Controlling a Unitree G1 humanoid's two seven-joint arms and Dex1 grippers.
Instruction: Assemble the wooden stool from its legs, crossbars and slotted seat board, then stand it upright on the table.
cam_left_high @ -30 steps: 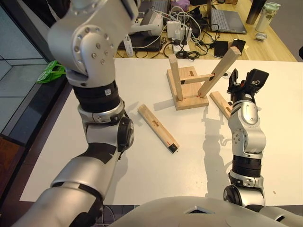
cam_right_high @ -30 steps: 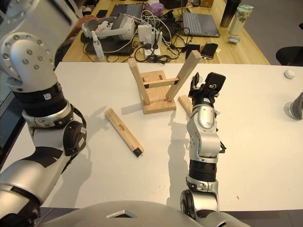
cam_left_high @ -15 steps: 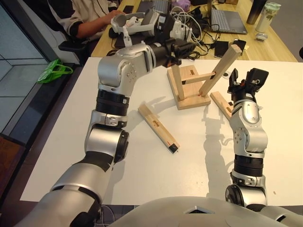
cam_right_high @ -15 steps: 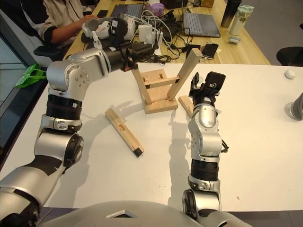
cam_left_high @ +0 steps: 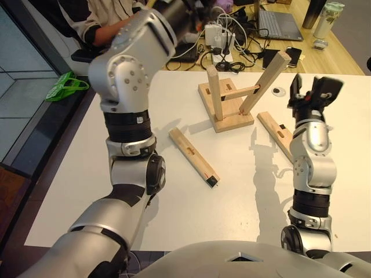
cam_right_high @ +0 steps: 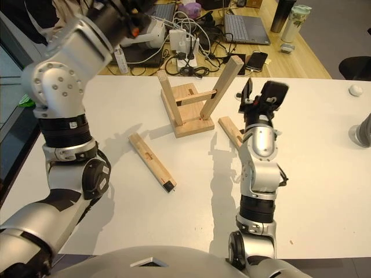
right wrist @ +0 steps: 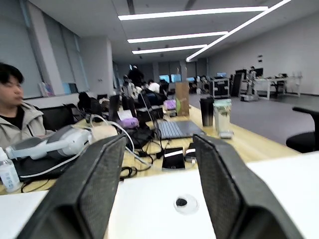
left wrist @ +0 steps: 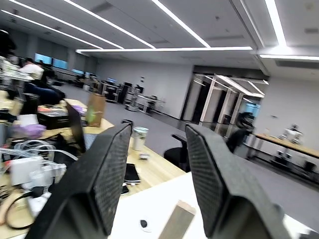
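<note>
Part-built stool (cam_left_high: 215,92) upside down, far middle of table (cam_left_high: 191,214): seat board (cam_left_high: 233,121) flat, two legs up, one tilted right, crossbar (cam_left_high: 243,92) between. Loose leg (cam_left_high: 194,156) flat nearer, left of centre. Second loose leg (cam_left_high: 277,132) flat just right of seat board. Left gripper (left wrist: 159,137) up high, fingers spread, empty. Right gripper (right wrist: 160,144) above table, right of stool, fingers spread, empty.

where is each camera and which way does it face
Head eyes: on the head, facing forward and down at the table and half-built stool; left arm, right arm show.
Left wrist: on the raised left arm, facing level across the office between open fingers.
Right wrist: likewise, between its open fingers.
Both wrist views share the tumbler.
</note>
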